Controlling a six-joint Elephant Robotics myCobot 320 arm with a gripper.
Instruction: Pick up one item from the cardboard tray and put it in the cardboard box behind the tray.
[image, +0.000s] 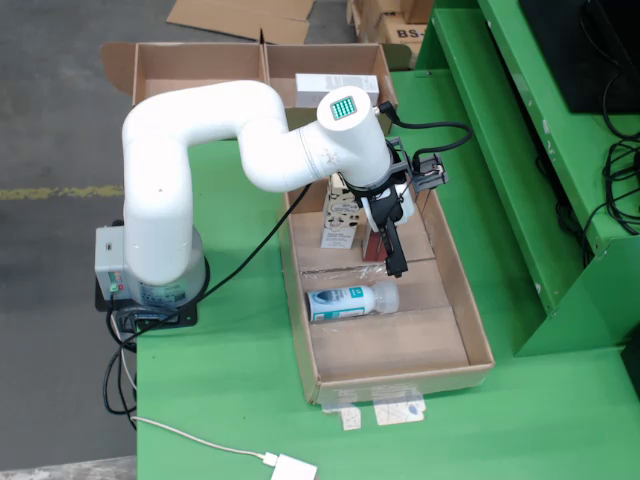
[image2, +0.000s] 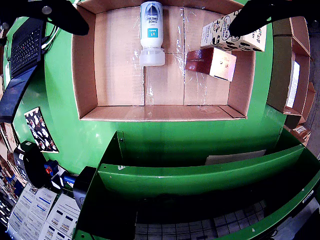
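I am at the approach step: nothing is picked yet, and my end effector (image: 392, 252) hangs over the cardboard tray (image: 455, 290) with its fingers spread wide, empty. In the view that rides with me, the two dark fingertips (image2: 60, 15) sit at the top corners of the picture, well apart, with the whole tray floor between them.

Three items lie in the tray. The white bottle (image2: 151, 32) with the blue label is on its side near the middle of the floor. The dark red box (image2: 211, 63) lies flat toward the right in my own view, and the printed carton (image2: 231, 34) is just beside it, above it in that picture (the fixed view shows the carton standing upright right behind my wrist). From the fixed view I seem to be above the red box, with the bottle a little nearer the camera.

The cardboard box (image: 200, 68) that should receive the item is beyond the tray's far end on the green tabletop (image: 230, 370), open, with a pale flat package (image: 336, 86) already in one compartment.

My next move, as I judge it, is to settle on one item, centre my open fingers across its narrow side, and descend without nudging the carton. The bottle could roll if I catch it off-centre.
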